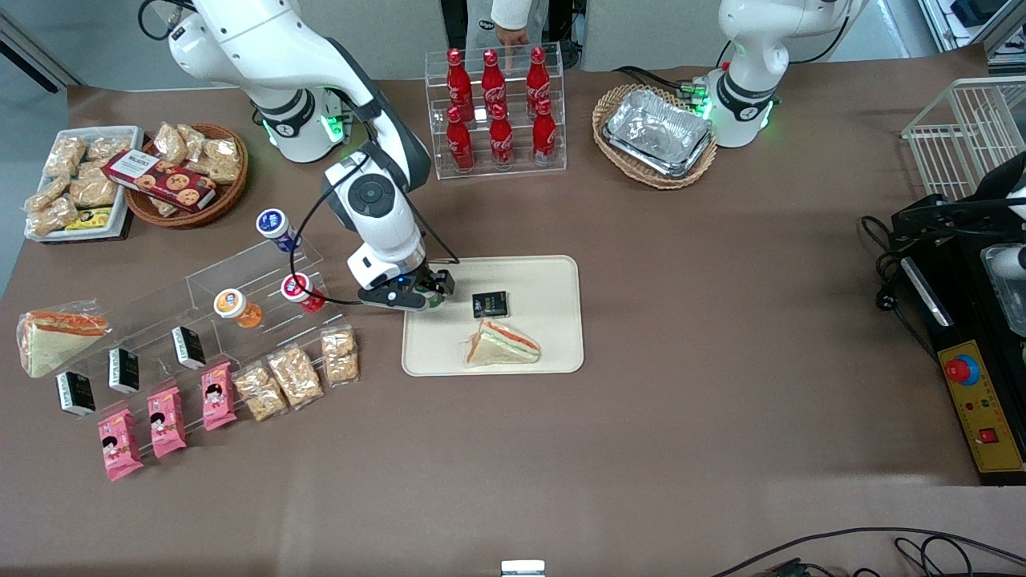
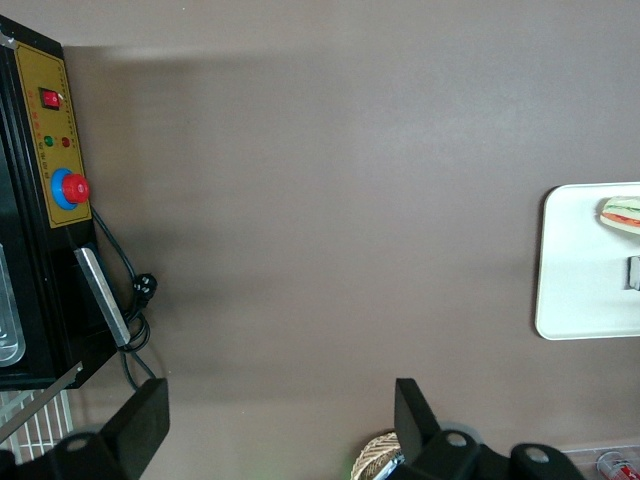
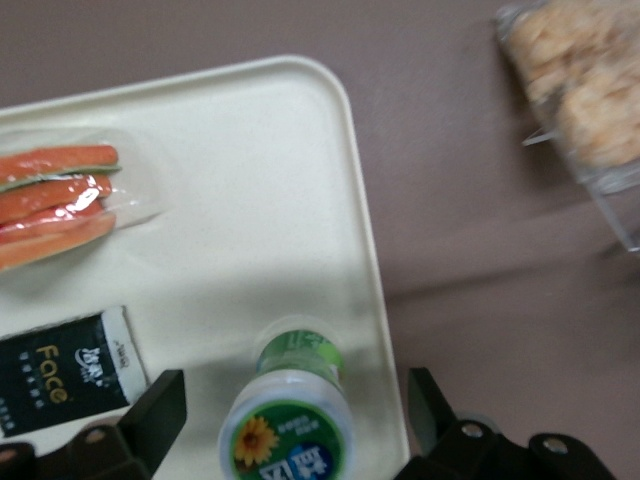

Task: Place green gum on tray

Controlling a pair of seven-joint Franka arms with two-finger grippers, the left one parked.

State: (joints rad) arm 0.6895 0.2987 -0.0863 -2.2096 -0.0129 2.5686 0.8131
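Gum (image 3: 288, 420) on tray (image 3: 250, 200), between spread tool (image 3: 290, 410) fingers

The small green cylindrical gum bottle with its white, green-rimmed lid (image 3: 288, 425) stands on the cream plastic tray (image 3: 250, 180), between the gripper's (image 3: 295, 410) spread fingers (image 3: 160, 410), touching neither. A black sachet (image 3: 65, 372) lies just outside one finger.

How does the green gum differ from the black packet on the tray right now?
The green gum is a round bottle with a white lid; the black packet is flat and rectangular. The gum stands between the open pincer fingers; the packet lies free. Both sit on the tray.
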